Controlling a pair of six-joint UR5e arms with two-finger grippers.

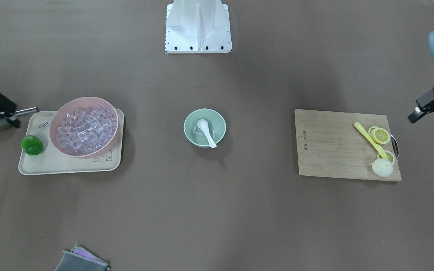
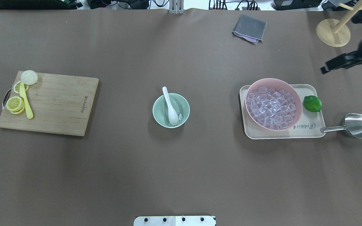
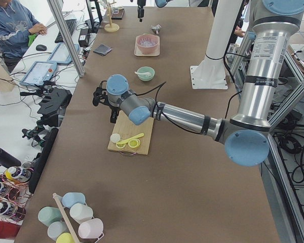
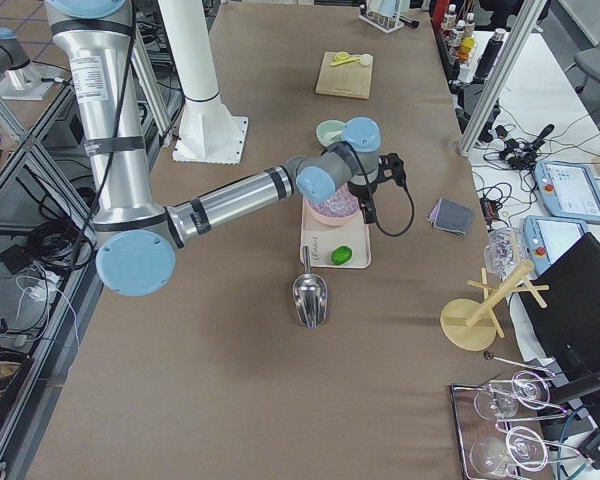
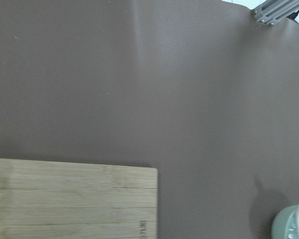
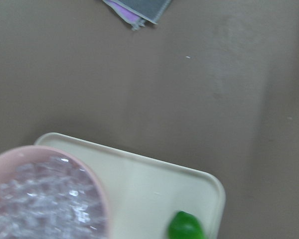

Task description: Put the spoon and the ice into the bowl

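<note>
silver tube arms point(image 3: 263, 66), pale blue joint caps point(image 3: 245, 147), black cables point(image 4: 411, 212), white pedestal point(image 1: 198, 26)

At the right of the overhead view, a cream tray point(image 2: 306, 133) carries a pink bowl point(image 2: 273, 79) and, just beside it, a green lime point(image 2: 312, 104). A steel scoop point(image 2: 358, 125) lies at the tray's lower right corner, handle toward the tray. At the left, a wooden cutting board point(image 2: 58, 103) holds lemon slices point(image 2: 14, 103), a slim yellow utensil point(image 2: 26, 105) and a white bun point(image 2: 29, 77). A folded grey cloth point(image 2: 249, 28) lies at the upper right, and a wooden stand point(image 2: 333, 32) is in the corner.
</note>
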